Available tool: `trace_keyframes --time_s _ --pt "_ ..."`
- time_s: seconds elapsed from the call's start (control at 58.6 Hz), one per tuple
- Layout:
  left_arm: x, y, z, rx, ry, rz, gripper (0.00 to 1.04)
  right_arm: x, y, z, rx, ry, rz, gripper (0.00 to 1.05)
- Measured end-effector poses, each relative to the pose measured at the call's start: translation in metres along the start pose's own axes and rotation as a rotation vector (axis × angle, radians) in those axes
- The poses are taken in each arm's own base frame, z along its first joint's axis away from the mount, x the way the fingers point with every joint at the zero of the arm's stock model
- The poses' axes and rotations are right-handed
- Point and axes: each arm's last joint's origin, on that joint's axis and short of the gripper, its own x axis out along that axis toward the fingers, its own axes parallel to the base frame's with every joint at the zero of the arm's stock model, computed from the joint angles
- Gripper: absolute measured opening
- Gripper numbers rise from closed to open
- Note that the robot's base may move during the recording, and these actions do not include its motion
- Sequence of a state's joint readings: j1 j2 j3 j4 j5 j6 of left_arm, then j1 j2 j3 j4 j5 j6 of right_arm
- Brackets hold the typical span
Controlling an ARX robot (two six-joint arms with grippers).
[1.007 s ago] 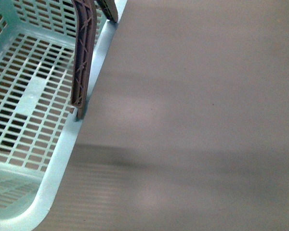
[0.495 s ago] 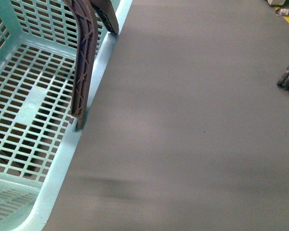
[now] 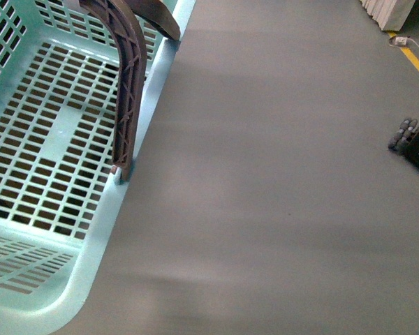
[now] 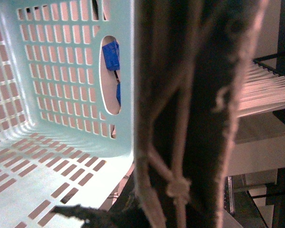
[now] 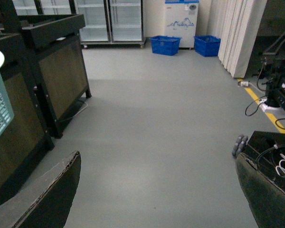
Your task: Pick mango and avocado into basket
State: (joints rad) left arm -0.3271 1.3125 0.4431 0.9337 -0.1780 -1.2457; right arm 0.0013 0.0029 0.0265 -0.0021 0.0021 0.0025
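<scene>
The basket (image 3: pixel 98 244) fills the near left, its brown handle (image 3: pixel 127 105) standing along the right rim, with grey floor (image 3: pixel 279 174) to its right. The right hand (image 5: pixel 157 164) is spread wide and holds nothing. The left hand (image 4: pixel 199 118) is a dark blur beside the basket's wall, and I cannot tell its opening.

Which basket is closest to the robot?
The pale turquoise basket with brown handles, under the front camera; both blue baskets sit far across the floor.
</scene>
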Motion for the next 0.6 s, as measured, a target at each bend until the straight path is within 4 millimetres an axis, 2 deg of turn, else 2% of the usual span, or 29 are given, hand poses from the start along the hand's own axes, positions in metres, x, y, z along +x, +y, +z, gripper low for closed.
trace_keyframes --time_s 0.597 --pt "0.0 -0.0001 0.0001 0.0 -0.002 0.0 0.07 0.0 0.0 0.0 0.0 0.0 0.0 0.96"
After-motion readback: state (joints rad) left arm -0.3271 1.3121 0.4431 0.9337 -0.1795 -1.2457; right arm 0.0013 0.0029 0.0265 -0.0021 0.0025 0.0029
